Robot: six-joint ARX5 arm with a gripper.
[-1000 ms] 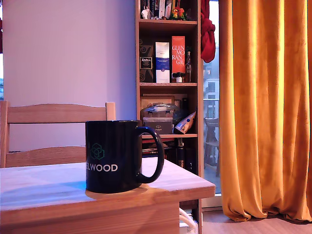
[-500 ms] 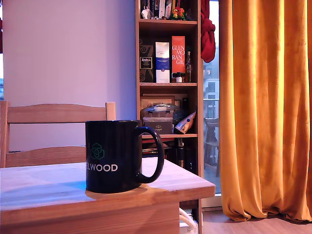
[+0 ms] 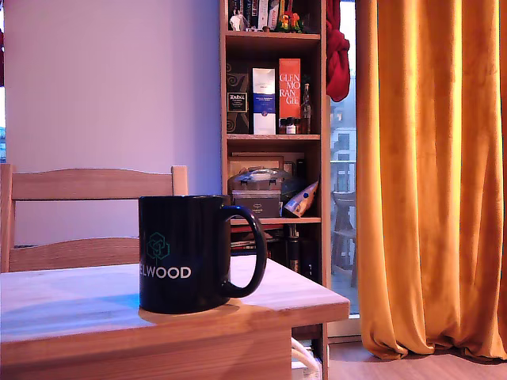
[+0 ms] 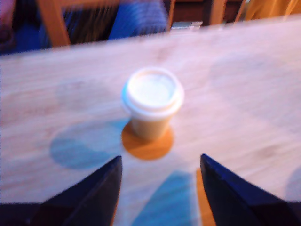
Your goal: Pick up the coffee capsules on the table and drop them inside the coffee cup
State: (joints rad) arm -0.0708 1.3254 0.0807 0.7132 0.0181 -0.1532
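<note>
Nothing has shifted in ext. view since earlier frames: coffee cup [image 3: 190, 253] near counter's [image 4: 244, 84] front edge. Jaws apart, gripper [image 4: 160, 188] short of upright cream capsule [image 4: 153, 101], mid-counter; centre, descend, close below rim.

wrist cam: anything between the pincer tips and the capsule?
Nothing. In the wrist view only bare table lies between the open pincer and the pale capsule, which stands rim up, untouched.
</note>
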